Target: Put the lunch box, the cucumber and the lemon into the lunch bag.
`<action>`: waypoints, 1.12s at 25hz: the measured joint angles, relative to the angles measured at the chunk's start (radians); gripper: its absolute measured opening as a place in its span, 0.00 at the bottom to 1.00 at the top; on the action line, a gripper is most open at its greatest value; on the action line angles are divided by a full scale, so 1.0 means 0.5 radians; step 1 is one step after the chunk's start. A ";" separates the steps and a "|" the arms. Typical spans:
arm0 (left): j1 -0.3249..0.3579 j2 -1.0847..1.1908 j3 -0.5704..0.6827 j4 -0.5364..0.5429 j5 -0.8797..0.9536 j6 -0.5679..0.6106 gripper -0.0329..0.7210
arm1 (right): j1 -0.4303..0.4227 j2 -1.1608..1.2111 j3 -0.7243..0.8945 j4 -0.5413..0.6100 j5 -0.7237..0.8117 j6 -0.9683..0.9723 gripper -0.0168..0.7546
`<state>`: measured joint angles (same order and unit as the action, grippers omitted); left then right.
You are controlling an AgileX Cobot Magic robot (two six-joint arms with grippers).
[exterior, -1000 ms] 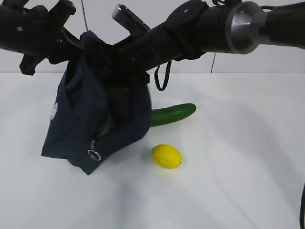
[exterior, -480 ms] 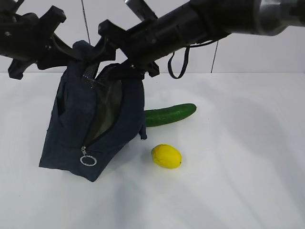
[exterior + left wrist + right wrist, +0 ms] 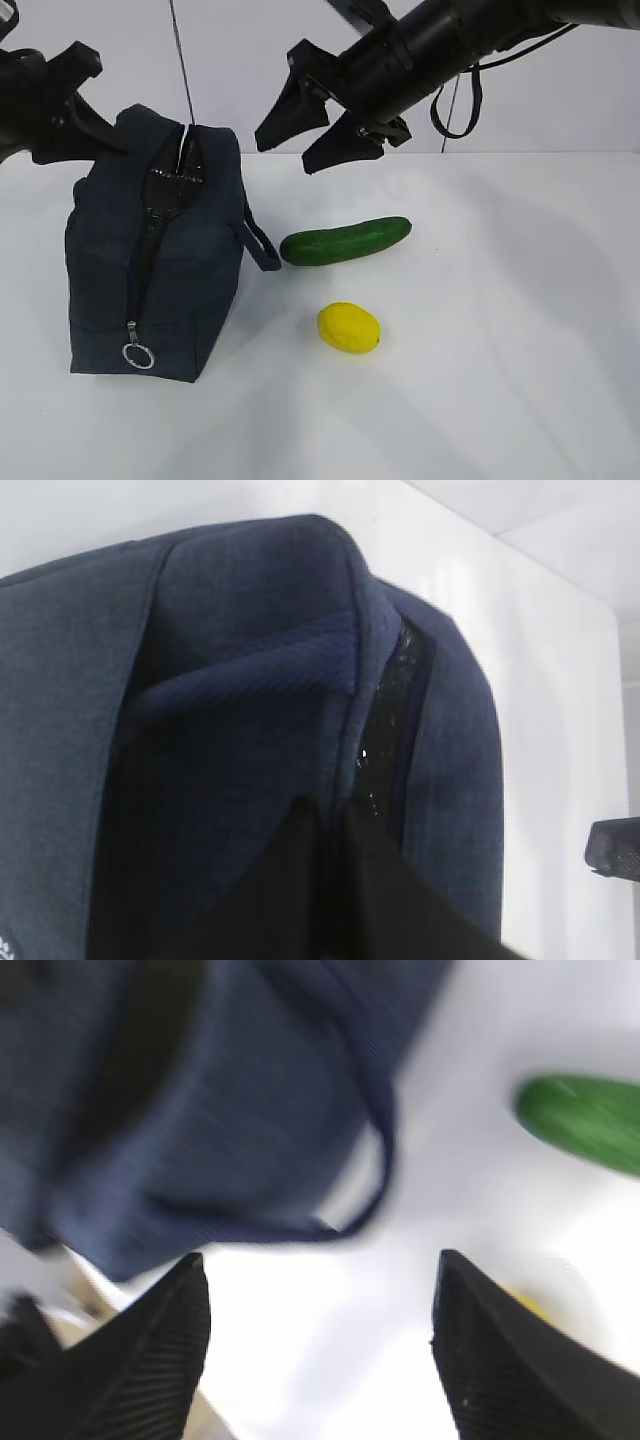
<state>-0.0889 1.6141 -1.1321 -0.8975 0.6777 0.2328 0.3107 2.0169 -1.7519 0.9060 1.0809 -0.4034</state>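
Note:
The navy lunch bag (image 3: pixel 190 260) stands upright on the table at the left, its zipper open down the front and its ring pull (image 3: pixel 138 355) hanging low. My left gripper (image 3: pixel 92 138) is at the bag's top left corner, shut on the fabric beside the zipper opening (image 3: pixel 328 825). My right gripper (image 3: pixel 284 156) hangs open and empty above and to the right of the bag (image 3: pixel 320 1260). The cucumber (image 3: pixel 345 241) lies just right of the bag, and the lemon (image 3: pixel 349 328) sits in front of it. The lunch box is hidden.
The bag's strap handle (image 3: pixel 262 245) loops out toward the cucumber's near end (image 3: pixel 585 1120). White table (image 3: pixel 500 350) stretches to the right and front of the lemon. A pale wall with dark cables stands behind.
The bag has come down from a lifted, tilted hang and now stands upright. My right gripper has drawn up and to the right, out of the bag's opening, with nothing in it.

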 joint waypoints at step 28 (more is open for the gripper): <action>0.000 0.000 0.000 0.050 0.025 0.000 0.06 | 0.063 0.000 0.000 -1.400 -0.158 1.421 0.72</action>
<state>-0.0889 1.6141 -1.1321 -0.8723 0.6904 0.2328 0.3422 2.0169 -1.7519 0.2060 1.0018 0.3069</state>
